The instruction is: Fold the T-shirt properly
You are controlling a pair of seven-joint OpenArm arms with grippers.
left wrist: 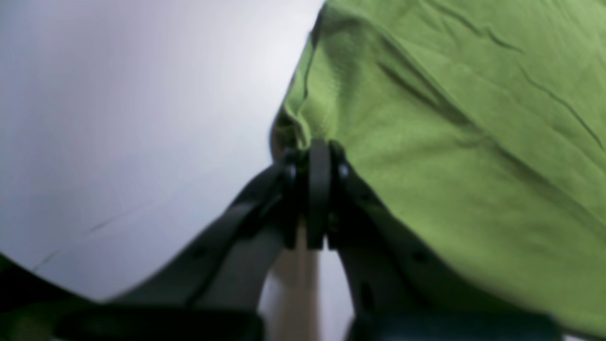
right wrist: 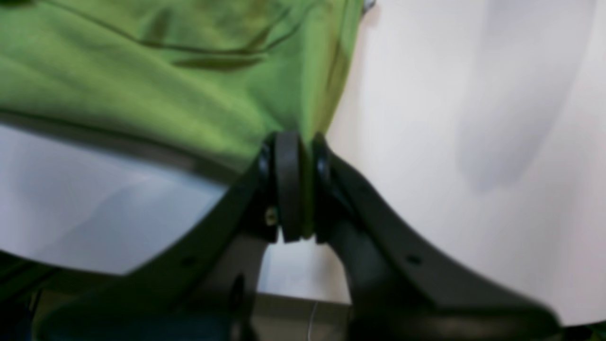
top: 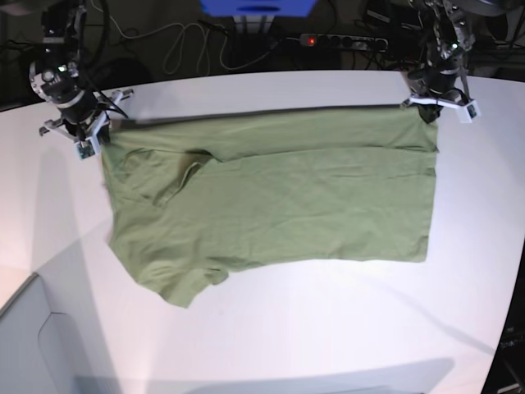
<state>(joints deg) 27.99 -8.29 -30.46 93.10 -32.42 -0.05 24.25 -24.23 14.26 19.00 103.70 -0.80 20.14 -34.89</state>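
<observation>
The olive-green T-shirt [top: 279, 197] lies spread on the white table [top: 344, 328], its far edge pulled straight between the two arms. At the view's right far corner, my left gripper [top: 426, 111] is shut on the cloth. The left wrist view shows its jaws [left wrist: 318, 151] pinched on a corner of the wrinkled fabric [left wrist: 450, 118]. My right gripper [top: 100, 138] is at the view's left far corner. In the right wrist view it [right wrist: 293, 142] is shut on the hem of the shirt [right wrist: 165, 71]. A sleeve sticks out at the near left.
Behind the table's far edge lie a power strip with a red light [top: 340, 39], loose cables [top: 180, 41] and a blue box [top: 258, 8]. A seam or edge cuts across the table's near left corner [top: 33, 287].
</observation>
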